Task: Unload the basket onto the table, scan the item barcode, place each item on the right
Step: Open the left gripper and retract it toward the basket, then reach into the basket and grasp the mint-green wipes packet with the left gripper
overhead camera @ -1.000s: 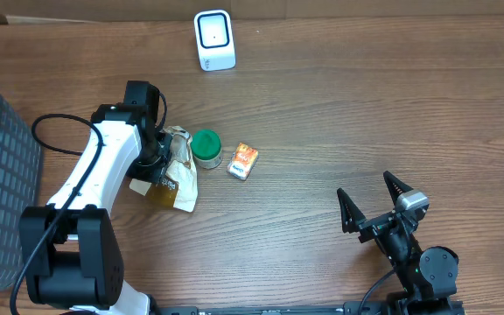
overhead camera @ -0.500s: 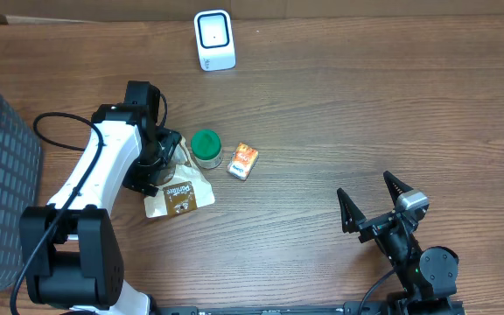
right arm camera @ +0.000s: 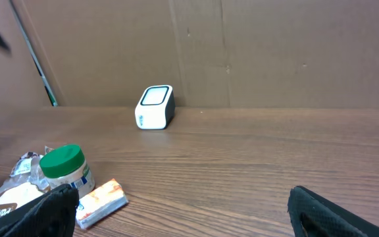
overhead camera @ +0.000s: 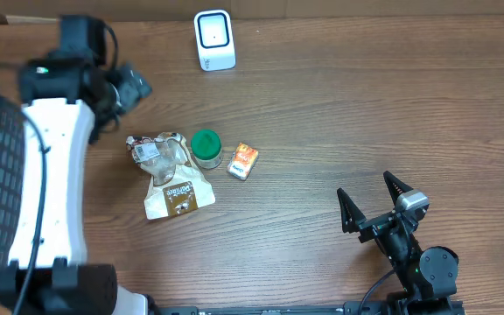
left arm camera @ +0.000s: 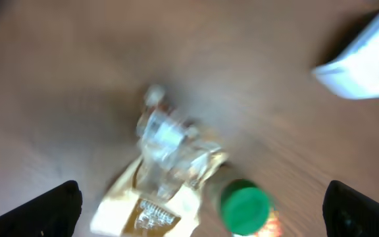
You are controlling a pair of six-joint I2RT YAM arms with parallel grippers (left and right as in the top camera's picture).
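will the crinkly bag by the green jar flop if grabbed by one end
Probably floppy: the bag lies flat and wrinkled, its clear top bunched. It looks thin, so likely light, sagging from a one-end grip. Its clear film may slip.

Wood-grain table (overhead camera: 366,114), crinkly plastic bag (overhead camera: 171,179)

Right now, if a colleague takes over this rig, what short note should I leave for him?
Left tool: open, empty, raised at the far left.
Right tool: open, empty, at the near right.
Snack pouch lies flat on the table; green-lid jar and orange box are beside it; scanner at the far edge.
Done: no item is held or at the scanner.
Left: grasp one item, show its barcode to the scanner.
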